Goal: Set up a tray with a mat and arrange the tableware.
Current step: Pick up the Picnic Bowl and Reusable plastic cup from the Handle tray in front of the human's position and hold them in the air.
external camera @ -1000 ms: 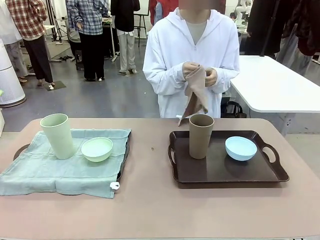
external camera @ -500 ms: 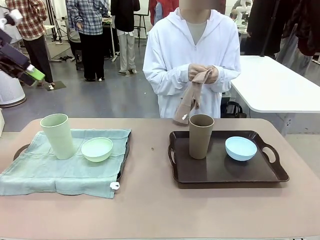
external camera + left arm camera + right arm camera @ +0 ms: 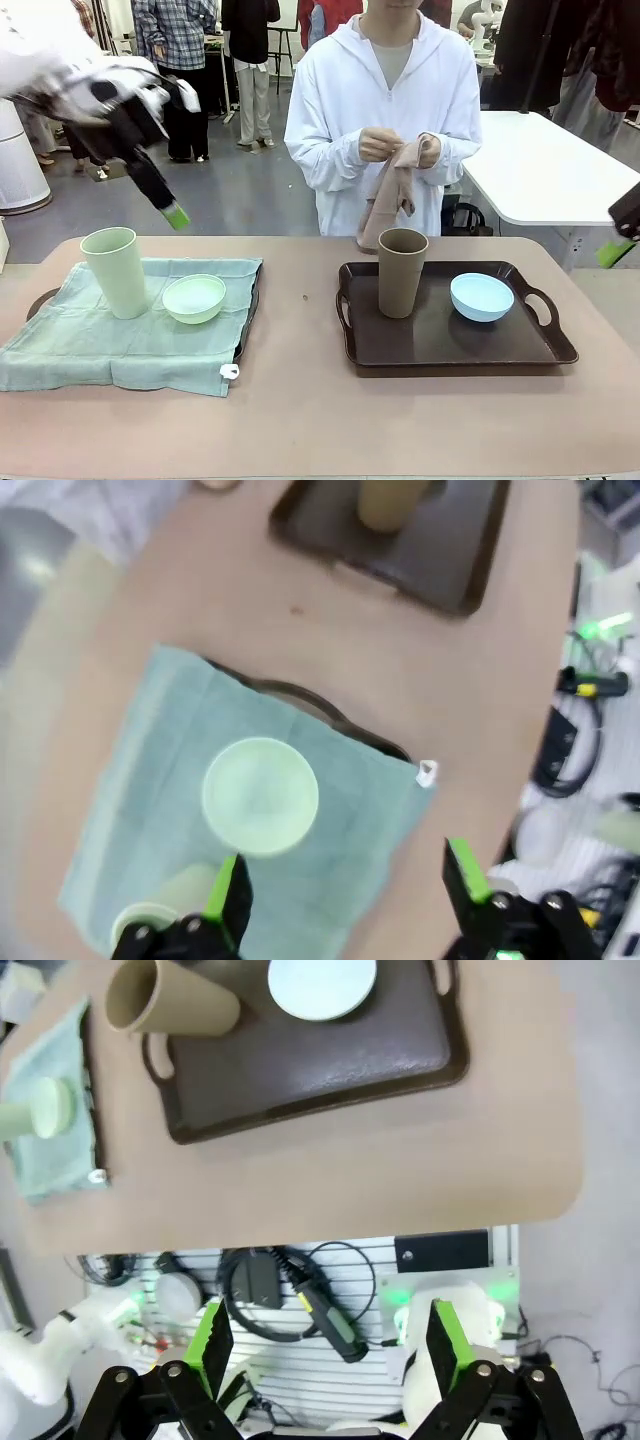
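Tableware: pale green cup (image 3: pixel 117 270) and pale green bowl (image 3: pixel 194 298) on green mat (image 3: pixel 90 345) at table's 9 o'clock; brown cup (image 3: pixel 401 270) and light blue bowl (image 3: pixel 481 296) on bare brown tray (image 3: pixel 440 345) at 3 o'clock | left gripper (image 3: pixel 345 880) tilted above the mat, fingers spread, empty | right gripper (image 3: pixel 328 1338) spread, empty, cut off at front view's 3 o'clock edge | left wrist view blurred | pieces matte, upright

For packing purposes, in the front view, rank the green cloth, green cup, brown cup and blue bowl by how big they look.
1. green cloth
2. green cup and brown cup, which look about alike
3. blue bowl
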### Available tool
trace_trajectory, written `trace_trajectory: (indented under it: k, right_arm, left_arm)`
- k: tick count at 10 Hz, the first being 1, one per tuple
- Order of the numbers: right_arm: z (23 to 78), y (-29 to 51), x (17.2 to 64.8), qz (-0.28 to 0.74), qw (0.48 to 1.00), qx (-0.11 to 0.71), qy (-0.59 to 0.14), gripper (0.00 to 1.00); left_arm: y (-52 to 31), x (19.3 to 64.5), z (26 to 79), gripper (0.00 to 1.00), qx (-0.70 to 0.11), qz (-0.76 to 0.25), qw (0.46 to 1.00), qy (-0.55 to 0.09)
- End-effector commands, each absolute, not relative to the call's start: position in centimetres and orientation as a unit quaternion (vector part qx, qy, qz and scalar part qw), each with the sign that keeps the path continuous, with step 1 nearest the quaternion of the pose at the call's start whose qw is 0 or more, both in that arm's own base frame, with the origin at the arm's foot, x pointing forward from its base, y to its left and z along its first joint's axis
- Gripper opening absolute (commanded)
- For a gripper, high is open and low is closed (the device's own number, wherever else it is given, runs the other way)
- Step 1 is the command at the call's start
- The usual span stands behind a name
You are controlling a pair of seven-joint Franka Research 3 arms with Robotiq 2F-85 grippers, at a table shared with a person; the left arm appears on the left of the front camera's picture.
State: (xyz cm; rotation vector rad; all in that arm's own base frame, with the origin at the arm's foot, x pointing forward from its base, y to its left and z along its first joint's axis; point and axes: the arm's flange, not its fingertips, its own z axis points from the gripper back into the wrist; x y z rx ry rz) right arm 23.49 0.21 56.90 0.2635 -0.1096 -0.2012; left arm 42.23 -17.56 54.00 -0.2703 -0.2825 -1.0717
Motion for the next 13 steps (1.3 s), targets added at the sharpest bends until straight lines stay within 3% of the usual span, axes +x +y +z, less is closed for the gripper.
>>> trace_trajectory:
  k: [1, 5, 7, 8, 12, 13]
  right_arm:
    - [54.2, 1.5, 25.2, -0.115, 0.989, 0.082, -0.043, 1.00]
    - [50.6, 4.2, 27.6, -0.117, 0.990, 0.058, -0.058, 1.00]
    - [50.9, 3.5, 26.3, -0.107, 0.984, 0.123, -0.068, 1.00]
    - [51.7, 4.1, 27.8, -0.106, 0.991, 0.066, -0.053, 1.00]
    - [52.1, 3.9, 27.8, -0.098, 0.990, 0.078, -0.059, 1.00]
    - [52.0, 4.2, 29.8, -0.100, 0.991, 0.067, -0.057, 1.00]
  left_arm:
    - [-19.2, 43.9, 52.0, 1.00, -0.093, -0.536, 0.828, -0.139]
    - [-24.9, 44.5, 48.0, 1.00, -0.100, -0.570, 0.799, -0.165]
    - [-22.2, 42.6, 48.6, 1.00, -0.181, -0.510, 0.827, -0.153]
    - [-25.4, 44.3, 47.8, 1.00, -0.104, -0.557, 0.809, -0.157]
    - [-25.1, 43.9, 47.9, 1.00, -0.119, -0.550, 0.812, -0.154]
    - [-26.9, 45.6, 47.0, 1.00, -0.121, -0.580, 0.787, -0.170]
